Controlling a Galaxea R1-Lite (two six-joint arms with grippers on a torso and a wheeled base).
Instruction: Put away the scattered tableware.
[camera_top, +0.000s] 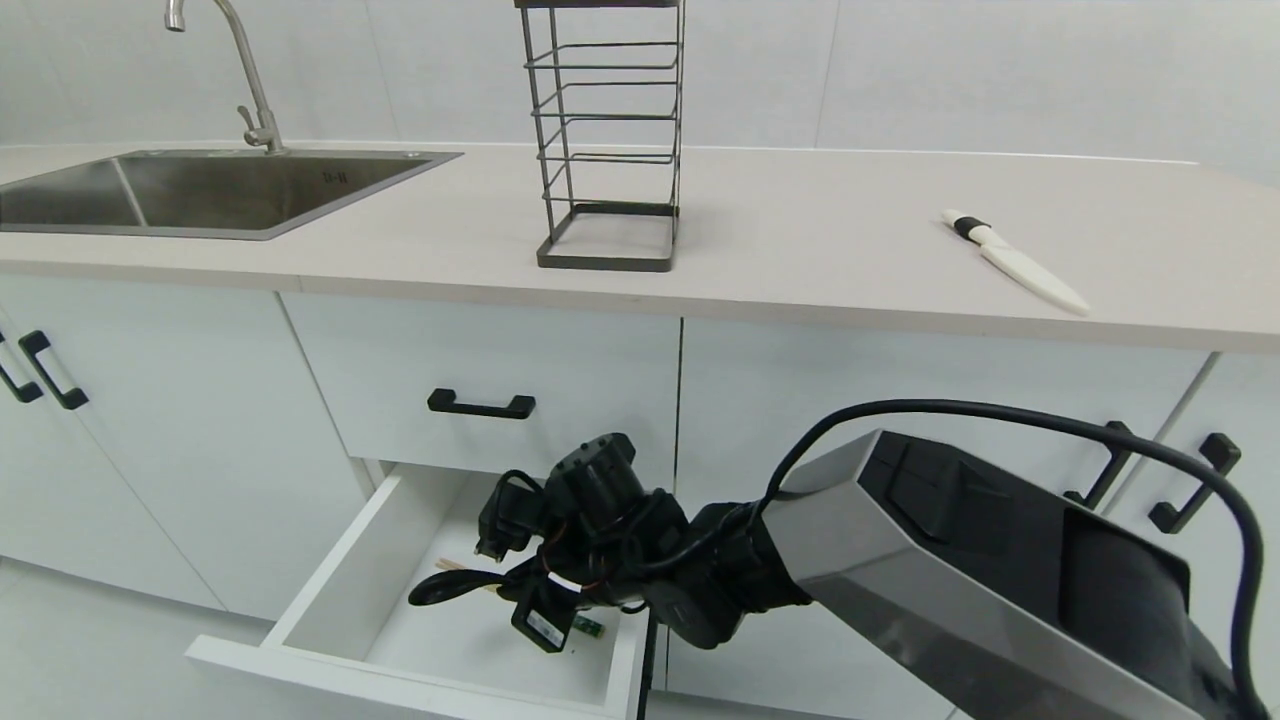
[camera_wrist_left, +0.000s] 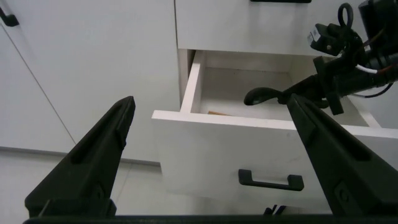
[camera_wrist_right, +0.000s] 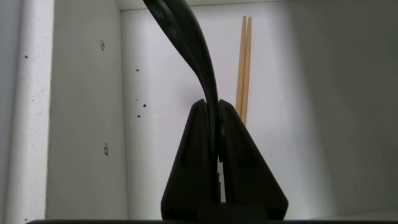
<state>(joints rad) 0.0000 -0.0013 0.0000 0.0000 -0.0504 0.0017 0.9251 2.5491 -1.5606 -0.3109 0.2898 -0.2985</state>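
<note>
Over the open white drawer (camera_top: 330, 555), my right gripper (camera_top: 512, 580) is shut on the handle of a black spoon (camera_top: 436, 588), whose bowl points to the left. The right wrist view has the fingers (camera_wrist_right: 199, 143) clamped on the spoon (camera_wrist_right: 186, 37), with wooden chopsticks (camera_wrist_right: 244, 62) lying on the drawer floor (camera_wrist_right: 74, 124) below. My left gripper (camera_wrist_left: 211, 106) hangs open in front of the drawer (camera_wrist_left: 217, 127), apart from it; beyond it are the spoon (camera_wrist_left: 261, 96) and the right gripper (camera_wrist_left: 311, 87). A white knife (camera_top: 1015, 262) with a black band lies on the counter at the right.
A tall wire rack (camera_top: 610, 140) stands mid-counter. A steel sink (camera_top: 200, 185) with a tap sits at the left. Closed cabinet doors with black handles flank the drawer, and a shut drawer front (camera_top: 480, 375) is just above it.
</note>
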